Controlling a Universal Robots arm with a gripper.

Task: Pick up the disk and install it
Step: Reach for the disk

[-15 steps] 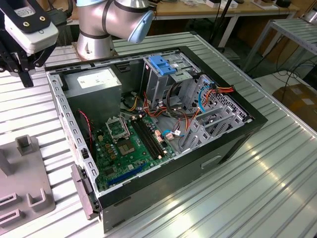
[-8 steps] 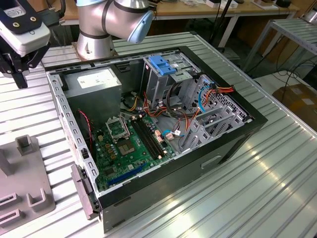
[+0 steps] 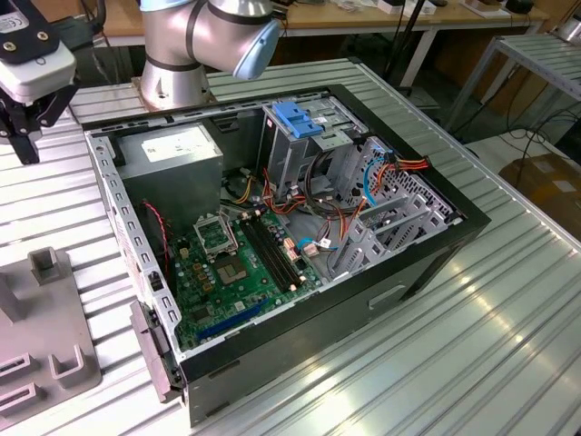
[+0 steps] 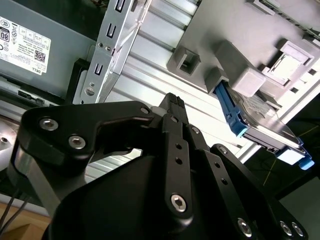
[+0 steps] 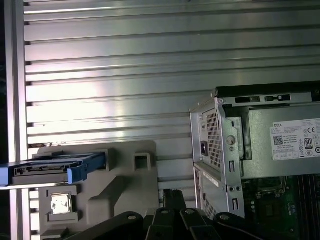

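End effector (image 4: 171,99) pinched narrow w/ nothing in it, hovering over the bench (image 5: 125,75) btw the grey holder (image 5: 127,167) & the open PC case (image 3: 427,245). Disk (image 5: 50,170) sits on edge in that holder, blue rails showing, apart from the end effector.

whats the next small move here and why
Probably shift the gripper across toward the disk. The disk stands on edge in the grey holder, untouched, and the gripper hangs apart from it with its fingers together and nothing between them.
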